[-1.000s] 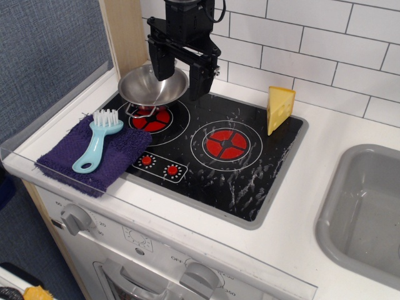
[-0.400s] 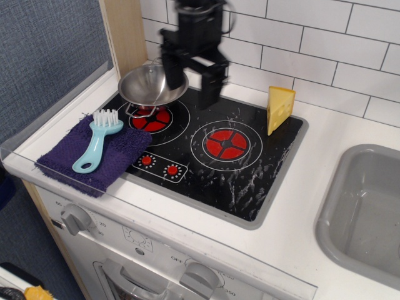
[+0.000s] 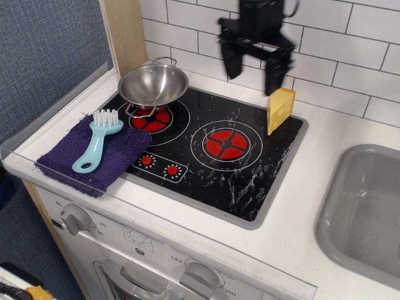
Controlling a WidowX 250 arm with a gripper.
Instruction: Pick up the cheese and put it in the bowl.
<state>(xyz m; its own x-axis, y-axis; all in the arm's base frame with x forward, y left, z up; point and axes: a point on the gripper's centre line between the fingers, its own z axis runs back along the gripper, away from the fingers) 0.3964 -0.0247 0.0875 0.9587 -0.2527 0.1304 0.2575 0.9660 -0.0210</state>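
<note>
We see the hand (image 3: 254, 67) in the upper middle of the frame, in front of the tiled wall, with its two dark fingers (image 3: 274, 70) spread apart and nothing between them. The right finger hangs just above the cheese (image 3: 279, 109), which stands upright at the back right corner of the black stove top (image 3: 206, 150), right of the hand's middle. The bowl (image 3: 153, 83) sits at the upper left of the stove top, over the left burner, well apart from the cheese. At the left of the frame a light blue brush (image 3: 97, 140) lies on a purple cloth (image 3: 94, 155). A grey sink (image 3: 365, 212) fills the right edge of the bench (image 3: 312, 162).
</note>
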